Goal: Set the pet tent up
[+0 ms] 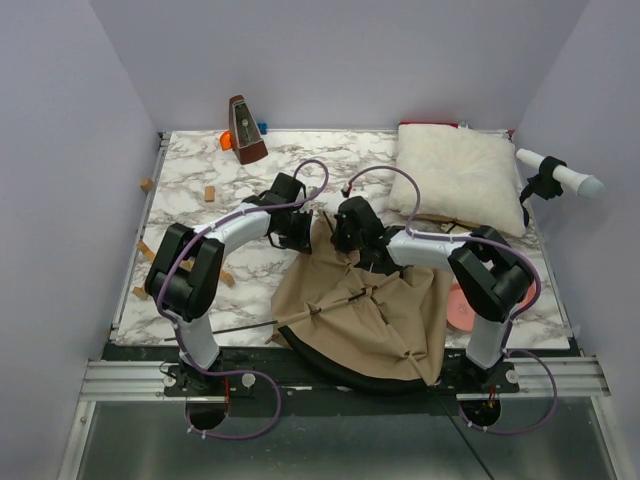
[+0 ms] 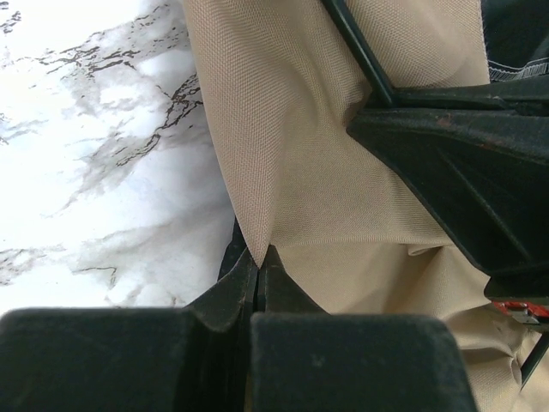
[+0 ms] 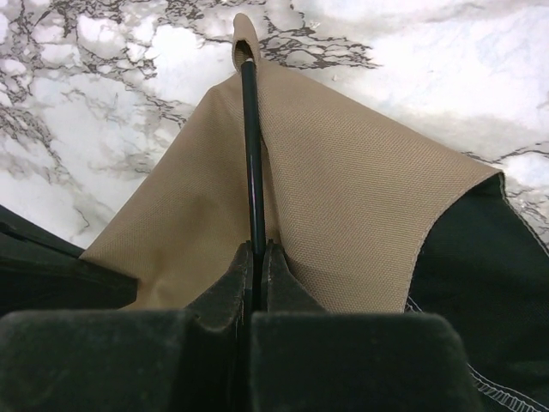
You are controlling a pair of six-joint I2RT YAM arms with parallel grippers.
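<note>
White marbled table [image 1: 190, 185] bearing the collapsed tan fabric pet tent [image 1: 365, 320] at its near edge. Left gripper [image 2: 259, 257] pinches a fabric fold; right gripper [image 3: 257, 251] clamps a thin black pole [image 3: 252, 154] tipped into a corner sleeve. Likely step: pole seating; next, bow it upward.

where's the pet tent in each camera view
Top external: pet tent lies crumpled, centre to lower right.
Left wrist: pet tent fills centre and right, pinched by the left end effector.
Right wrist: pet tent at centre, its pole clamped by the right end effector.
Shared landmark: the marble table.
</note>
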